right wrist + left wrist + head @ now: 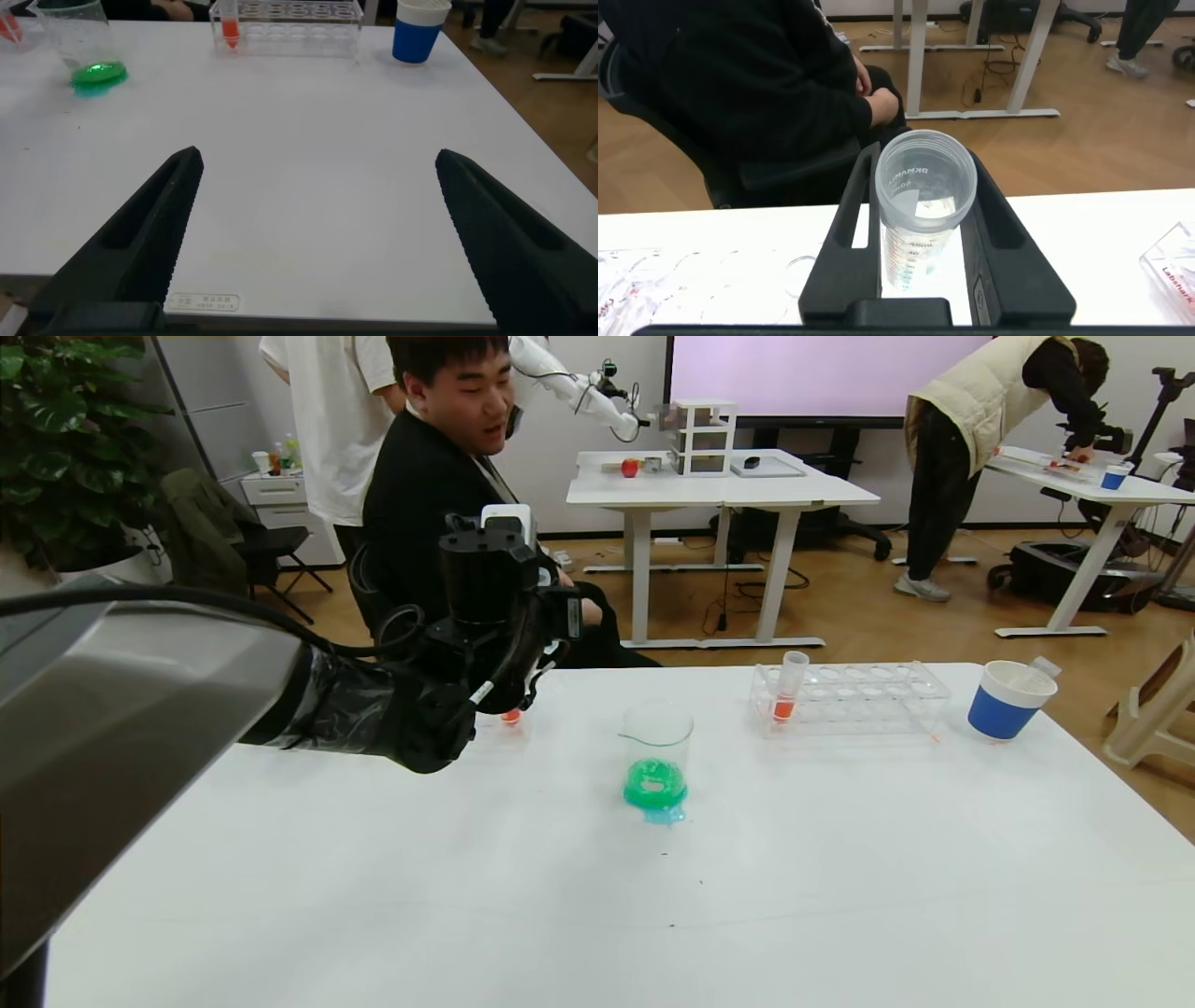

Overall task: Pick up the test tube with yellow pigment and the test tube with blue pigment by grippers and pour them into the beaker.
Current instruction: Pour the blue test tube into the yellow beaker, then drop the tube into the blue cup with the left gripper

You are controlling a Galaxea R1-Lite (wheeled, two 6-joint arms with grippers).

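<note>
My left gripper (pixel 509 695) is at the far left of the table, shut on an empty clear tube (pixel 924 187) with printed graduations, held upright between its fingers (pixel 842 233). No tube with yellow or blue liquid shows in any view. The beaker (pixel 656 756) stands mid-table with green liquid in its bottom; it also shows in the right wrist view (pixel 79 42). My right gripper (pixel 318 233) is open and empty, low over the table near its front edge, and out of the head view.
A clear rack (pixel 850 695) at the back right holds an orange-red tube (pixel 787 695); a blue-and-white paper cup (pixel 1006 698) stands right of it. Another orange-red tube (pixel 511 716) and a clear rack (pixel 654 280) lie by my left gripper. A seated person (pixel 439 495) is behind the table.
</note>
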